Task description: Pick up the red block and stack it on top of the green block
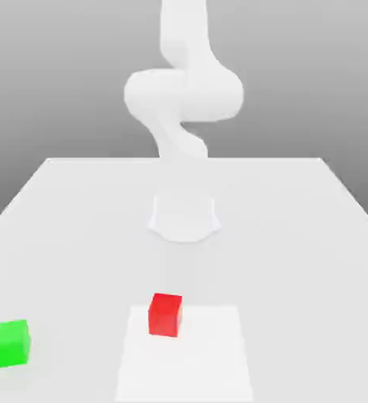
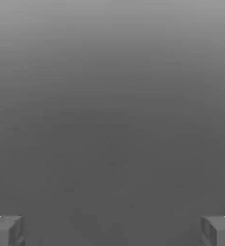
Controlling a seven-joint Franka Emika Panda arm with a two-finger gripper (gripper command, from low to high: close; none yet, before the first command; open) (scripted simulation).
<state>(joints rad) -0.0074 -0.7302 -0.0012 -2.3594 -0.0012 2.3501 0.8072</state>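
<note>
Starting at the lower left of the exterior view, the green block (image 1: 10, 343) is sitting alone on the white table (image 1: 313, 236), close to the frame's left edge. Nothing is resting on top of it, so the stack is not yet built.

Moving toward the centre, the red block (image 1: 165, 315) is lying in the lower middle of the frame, on a slightly brighter square patch (image 1: 211, 354) of the table. It is standing flat, well apart from the green block and to that block's right. Nothing is touching it.

Above these, in the upper centre of the frame, the white arm (image 1: 183, 94) is rising behind a round base (image 1: 184, 219) set on the table, and it is coiling well above both blocks.

In the hand view, the claw (image 2: 112, 231) is standing released: one grey fingertip (image 2: 6, 230) is showing in the lower left corner and the other in the lower right corner, wide apart, with only plain grey background between them. Nothing is being carried.

Judging from this, the task is standing at its very start. The red block is yet to be reached, grasped, lifted, carried leftward in the exterior view and set down on the green one.

No brand, label or writing is appearing anywhere; both blocks are showing plain, unmarked faces.
</note>
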